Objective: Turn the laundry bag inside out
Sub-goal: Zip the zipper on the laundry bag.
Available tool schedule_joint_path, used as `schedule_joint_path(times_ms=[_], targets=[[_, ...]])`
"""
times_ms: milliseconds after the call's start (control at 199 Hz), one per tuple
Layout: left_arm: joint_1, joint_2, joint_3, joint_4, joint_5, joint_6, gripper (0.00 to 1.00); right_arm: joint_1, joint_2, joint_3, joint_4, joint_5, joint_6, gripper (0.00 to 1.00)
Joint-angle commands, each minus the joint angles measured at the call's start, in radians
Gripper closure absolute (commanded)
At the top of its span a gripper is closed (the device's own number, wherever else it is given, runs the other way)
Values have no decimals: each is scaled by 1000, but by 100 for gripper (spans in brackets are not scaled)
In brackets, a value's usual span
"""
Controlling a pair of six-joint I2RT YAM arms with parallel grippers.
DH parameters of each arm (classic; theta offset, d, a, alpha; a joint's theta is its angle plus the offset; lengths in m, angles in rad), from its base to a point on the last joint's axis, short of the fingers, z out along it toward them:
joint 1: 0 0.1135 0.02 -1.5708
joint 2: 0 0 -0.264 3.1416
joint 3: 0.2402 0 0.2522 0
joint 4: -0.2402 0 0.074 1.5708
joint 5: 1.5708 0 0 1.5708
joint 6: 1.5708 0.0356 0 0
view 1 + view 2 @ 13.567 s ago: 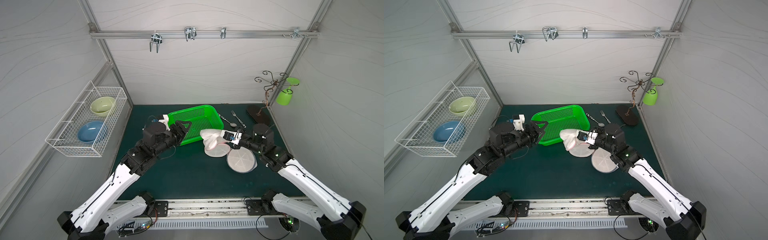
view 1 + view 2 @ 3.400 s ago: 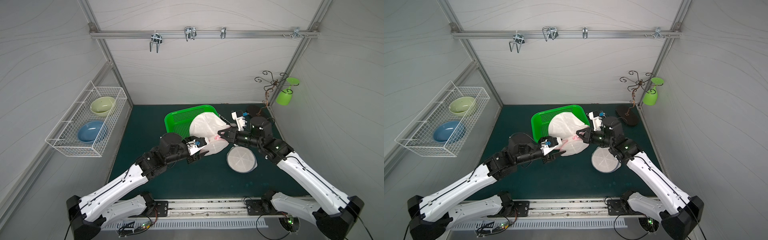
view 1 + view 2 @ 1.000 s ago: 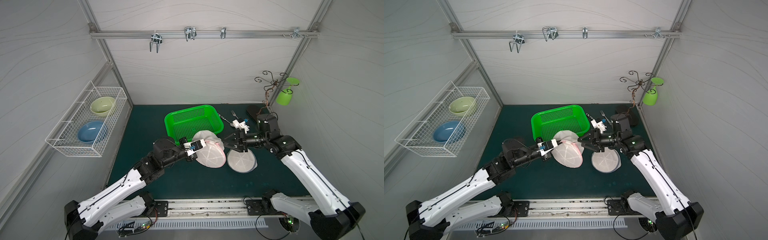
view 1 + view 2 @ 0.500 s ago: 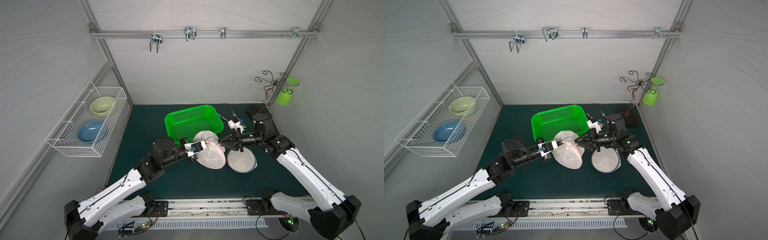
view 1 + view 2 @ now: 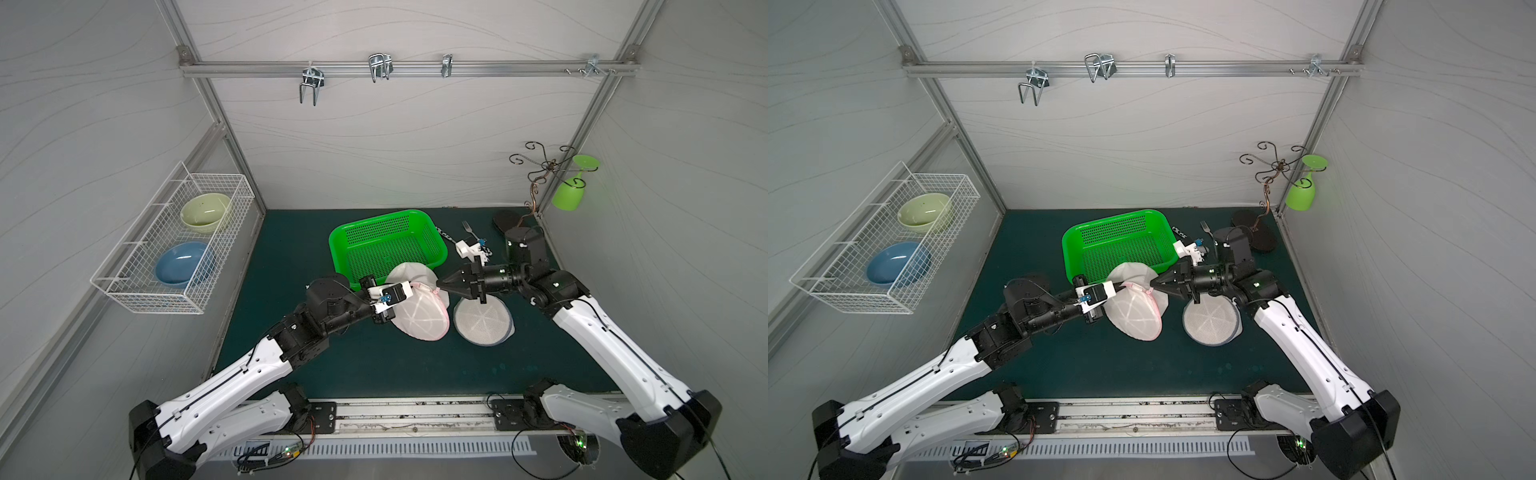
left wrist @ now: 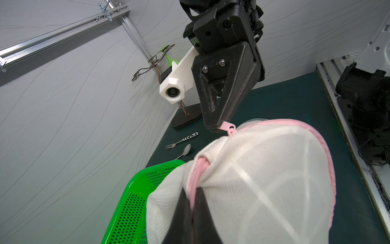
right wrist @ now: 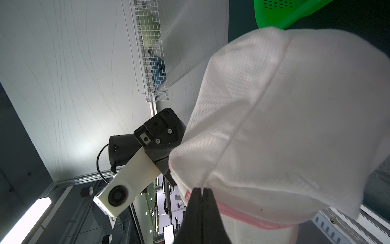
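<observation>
**Item 1.** Laundry bag (image 5: 422,309): white mesh with pink zipper edging. We find it at the centre of the tabletop (image 5: 374,365), held between both arms and tilted. Whether its lower edge touches the tabletop we cannot tell.

**Item 2.** Left end effector (image 6: 192,202): at the bag's 9 o'clock in both top views. It is clenched on the pink zipper seam, where the mesh bunches.

**Item 3.** Right end effector (image 5: 439,283): at the bag's 1 o'clock, jaws closed to a point. In the left wrist view we see its tip pinching the pink zipper pull (image 6: 229,128).

**Item 4.** Second mesh bag (image 5: 482,323): round and grey-rimmed, flat on the tabletop just beside the laundry bag, at its 4 o'clock.

**Item 5.** Green basket (image 5: 384,253): at the bag's 12 o'clock, its near rim partly covered by the bag.

**Item 6.** Fork (image 5: 466,227): at 1 o'clock near the back, with a spoon (image 6: 185,150) beside it.

**Item 7.** Wire rack (image 5: 137,232): on the wall at 9 o'clock. We count a green bowl (image 5: 205,210) and a blue bowl (image 5: 183,262) in it.

**Item 8.** Green goblet (image 5: 567,198): hangs upside down from a metal stand (image 5: 540,176) in the 2 o'clock corner.
</observation>
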Motion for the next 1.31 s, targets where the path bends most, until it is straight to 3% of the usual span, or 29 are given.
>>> schedule_joint_path(times_ms=[0, 96, 327, 514, 554, 625, 660, 791, 982, 1164, 1305], targets=[[-3, 2, 3, 52, -10, -4, 100, -2, -15, -5, 12, -19, -7, 100], [-2, -5, 2, 39, -21, -14, 100, -32, -23, -2, -28, 9, -26, 100], [-3, -74, -34, -16, -77, -77, 100, -216, -90, -41, -182, 133, -75, 100], [-3, -91, -35, -80, -77, -132, 100, -238, -83, -11, -223, 199, -125, 100], [-2, -89, -34, -101, -64, -147, 88, -237, -78, 5, -223, 215, -140, 100], [-3, -80, -23, -134, -61, -212, 51, -235, -69, 39, -223, 244, -183, 100], [-2, -69, -4, -165, -72, -262, 40, -230, -64, 58, -227, 252, -210, 100], [-2, 1, 98, -287, 6, -331, 29, -163, -35, 144, -323, 361, -416, 100], [-26, 148, 190, -246, 77, -514, 26, -38, -1, 190, -395, 515, -637, 100], [-26, 251, 244, -174, 85, -617, 29, 29, -4, 161, -331, 525, -640, 100], [-26, 295, 265, -203, 103, -618, 40, 93, 10, 156, -285, 528, -616, 100]])
